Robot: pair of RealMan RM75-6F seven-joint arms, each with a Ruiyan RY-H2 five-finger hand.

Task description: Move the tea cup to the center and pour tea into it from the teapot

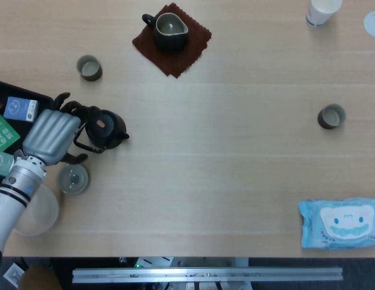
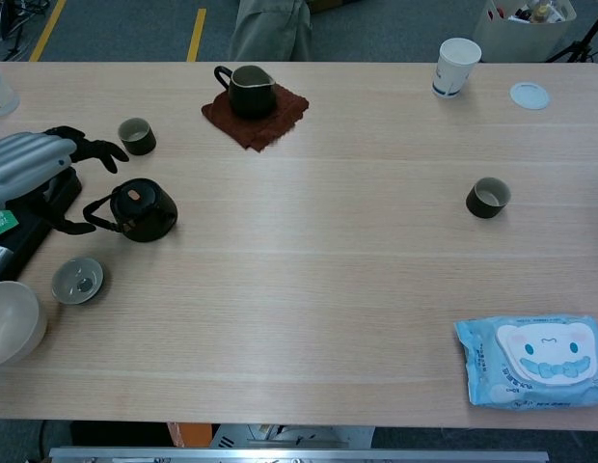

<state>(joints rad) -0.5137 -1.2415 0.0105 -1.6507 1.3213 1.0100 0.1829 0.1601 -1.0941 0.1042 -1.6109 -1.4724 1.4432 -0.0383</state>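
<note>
One teapot (image 1: 106, 128) is flanked by the left hand (image 1: 51, 136), fingers spread and grasping nothing, presumably positioned for its handle; cup (image 1: 331, 116) untouched.

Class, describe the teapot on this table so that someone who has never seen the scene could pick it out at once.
Start at the table's left edge, where the left hand hovers. Just right of it stands the teapot: small, round, black, with a loop handle. Unlike the open pitcher on the brown cloth, it has a closed lid.

Light wood-grain desk (image 2: 328, 270), evenly lit. Grey floor (image 2: 376, 29) beyond far edge, yellow floor stripe (image 2: 196, 21). Metal rail (image 1: 205, 275) along near edge.
</note>
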